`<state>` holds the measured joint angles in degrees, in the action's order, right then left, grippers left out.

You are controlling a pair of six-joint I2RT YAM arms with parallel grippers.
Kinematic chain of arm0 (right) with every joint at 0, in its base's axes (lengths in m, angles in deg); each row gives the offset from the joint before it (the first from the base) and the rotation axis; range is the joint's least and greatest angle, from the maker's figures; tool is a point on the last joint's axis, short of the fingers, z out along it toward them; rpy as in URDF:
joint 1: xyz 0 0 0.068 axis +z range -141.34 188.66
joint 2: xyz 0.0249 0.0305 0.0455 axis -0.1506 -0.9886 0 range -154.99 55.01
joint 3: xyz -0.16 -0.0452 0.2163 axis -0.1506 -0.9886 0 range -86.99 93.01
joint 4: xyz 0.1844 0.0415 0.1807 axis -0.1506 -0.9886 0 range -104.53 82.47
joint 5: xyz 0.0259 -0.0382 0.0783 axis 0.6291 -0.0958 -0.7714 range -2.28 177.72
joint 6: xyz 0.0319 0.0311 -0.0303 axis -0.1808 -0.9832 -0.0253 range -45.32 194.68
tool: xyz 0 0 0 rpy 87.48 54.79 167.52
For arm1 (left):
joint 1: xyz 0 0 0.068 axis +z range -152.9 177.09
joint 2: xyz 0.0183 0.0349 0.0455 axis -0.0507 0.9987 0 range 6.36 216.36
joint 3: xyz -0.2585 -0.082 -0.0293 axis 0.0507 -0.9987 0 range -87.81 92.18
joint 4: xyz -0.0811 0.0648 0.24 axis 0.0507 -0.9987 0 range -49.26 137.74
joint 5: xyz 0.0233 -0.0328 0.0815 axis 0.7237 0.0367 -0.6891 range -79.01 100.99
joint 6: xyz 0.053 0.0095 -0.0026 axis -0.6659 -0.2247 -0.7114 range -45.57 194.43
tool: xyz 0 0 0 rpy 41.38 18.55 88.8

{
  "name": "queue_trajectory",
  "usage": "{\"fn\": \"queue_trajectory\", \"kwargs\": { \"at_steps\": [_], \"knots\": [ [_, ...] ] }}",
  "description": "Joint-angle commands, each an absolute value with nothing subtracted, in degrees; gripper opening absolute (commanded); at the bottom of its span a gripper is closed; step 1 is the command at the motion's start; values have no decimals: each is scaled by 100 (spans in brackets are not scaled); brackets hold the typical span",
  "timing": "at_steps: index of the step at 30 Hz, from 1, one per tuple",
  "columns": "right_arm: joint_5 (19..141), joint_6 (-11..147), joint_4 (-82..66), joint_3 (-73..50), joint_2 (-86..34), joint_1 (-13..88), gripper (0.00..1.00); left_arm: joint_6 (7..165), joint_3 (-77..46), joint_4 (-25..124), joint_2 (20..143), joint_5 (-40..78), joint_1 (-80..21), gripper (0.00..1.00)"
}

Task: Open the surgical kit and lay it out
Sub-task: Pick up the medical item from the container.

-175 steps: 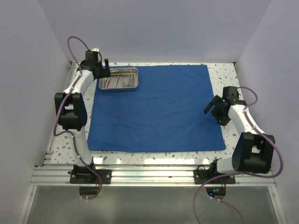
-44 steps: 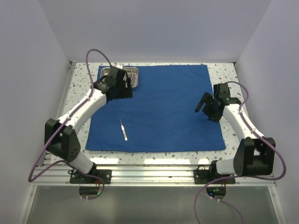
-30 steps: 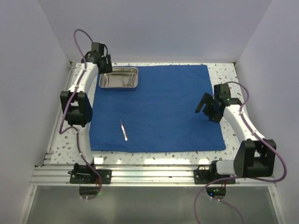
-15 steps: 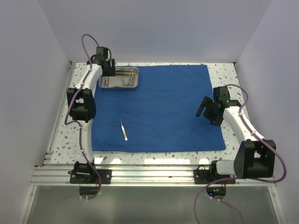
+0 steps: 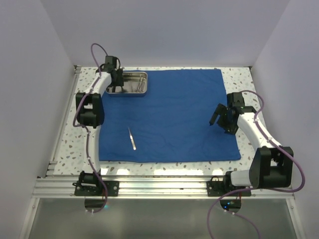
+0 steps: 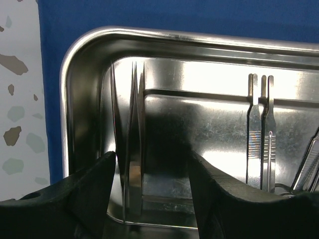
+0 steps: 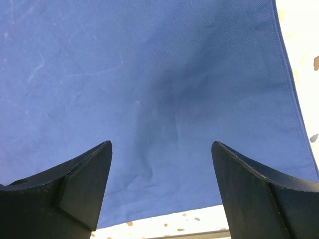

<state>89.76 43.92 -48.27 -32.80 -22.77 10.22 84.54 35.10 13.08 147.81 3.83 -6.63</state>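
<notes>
Jaws on both grippers stand released: left gripper point(image 6: 150, 167) straddles tweezers point(image 6: 130, 139) in the tray point(image 6: 67, 99) on the far-left corner of the spread cloth point(image 5: 174, 114), right gripper point(image 7: 160, 164) hovers over it; you have one tool point(image 5: 132, 139) laid out, others to unload.

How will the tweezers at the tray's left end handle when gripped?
Thin, polished tweezers will probably slip or spring shut when squeezed. Lying close to the tray wall, they may be awkward to reach. Likely light, stiff lengthwise.
</notes>
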Motion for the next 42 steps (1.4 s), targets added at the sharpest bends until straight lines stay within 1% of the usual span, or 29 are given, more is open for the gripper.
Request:
{"fn": "queue_trajectory", "kwargs": {
  "at_steps": [1,12,19,26,31,42],
  "knots": [
    [9088,4489,-4893,-3224,-2330,1033,84,8489,3769,1548,14839,466,-598,63],
    [9088,4498,-4823,-3180,-2506,1042,84,8568,3813,1636,14883,467,-598,60],
    [9080,4506,-4770,-3171,-2602,1033,84,8656,3936,1680,14892,484,-598,55],
    [9088,4533,-4770,-3171,-2646,1033,84,8691,4015,1689,14910,449,-607,52],
    [9080,4550,-4753,-3180,-2664,1033,84,8709,3963,1750,14813,396,-633,48],
    [9097,4586,-4779,-3154,-2699,1033,84,8761,3945,1733,14954,379,-660,47]
  ]
}}
